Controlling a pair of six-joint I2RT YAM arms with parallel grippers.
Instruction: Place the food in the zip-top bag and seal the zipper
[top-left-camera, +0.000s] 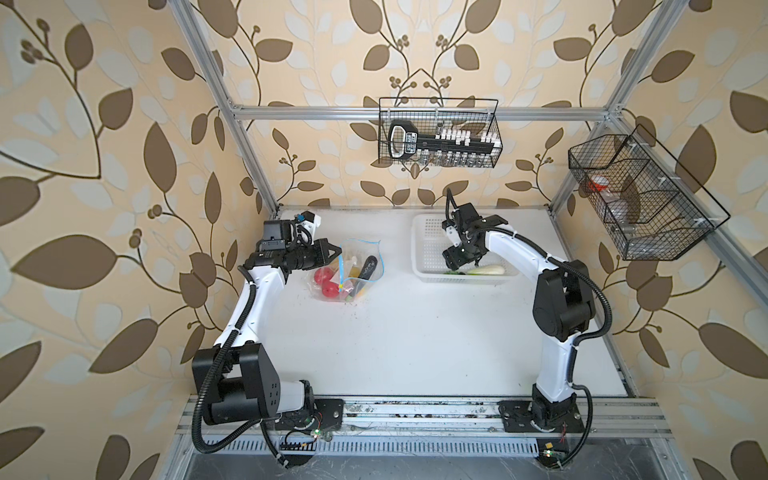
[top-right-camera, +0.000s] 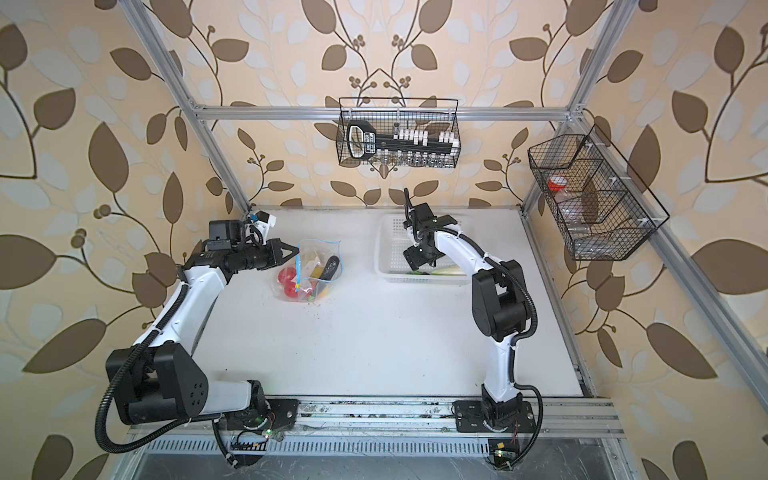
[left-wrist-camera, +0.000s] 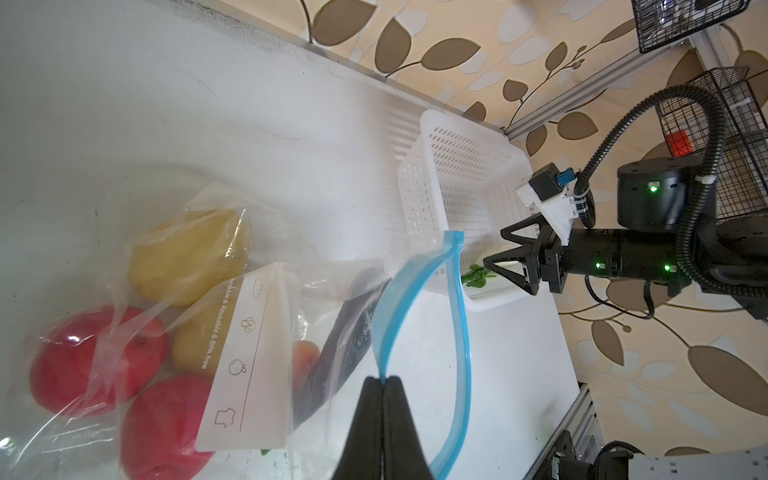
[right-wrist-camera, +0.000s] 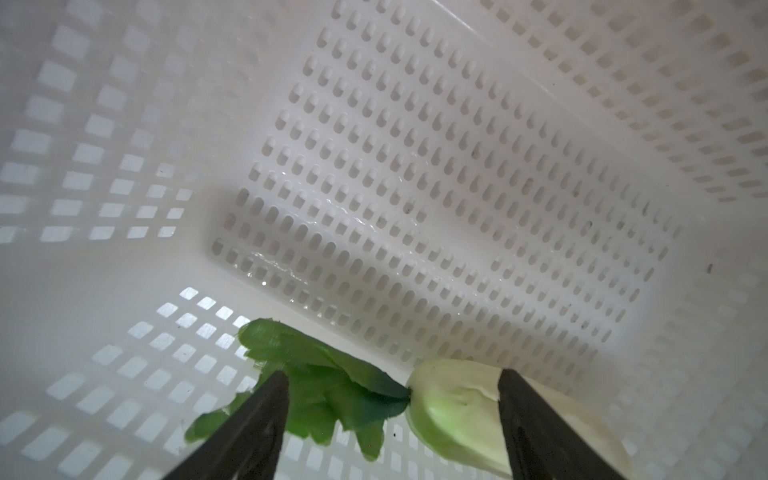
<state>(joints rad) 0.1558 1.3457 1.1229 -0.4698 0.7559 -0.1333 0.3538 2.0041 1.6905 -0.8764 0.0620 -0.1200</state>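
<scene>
The white radish (top-left-camera: 488, 270) is lying in the white basket (top-left-camera: 417, 245) along its near wall — long axis running 9 to 3 o'clock in a top view, leaves at 9. Its neck is being straddled by the spread right fingers (right-wrist-camera: 249, 428), nothing pinched. At 9 o'clock on the bench (top-left-camera: 395, 332), the zipper (left-wrist-camera: 405, 291) of the zip-top bag (top-left-camera: 357, 251) is being pinched by the pressed-together left fingers (left-wrist-camera: 374, 415).

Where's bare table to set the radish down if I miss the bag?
Widest: the table between the zip-top bag, the white basket and the front rail. A narrower strip lies between bag and basket. Crowded: the left pincer at the zipper.
</scene>
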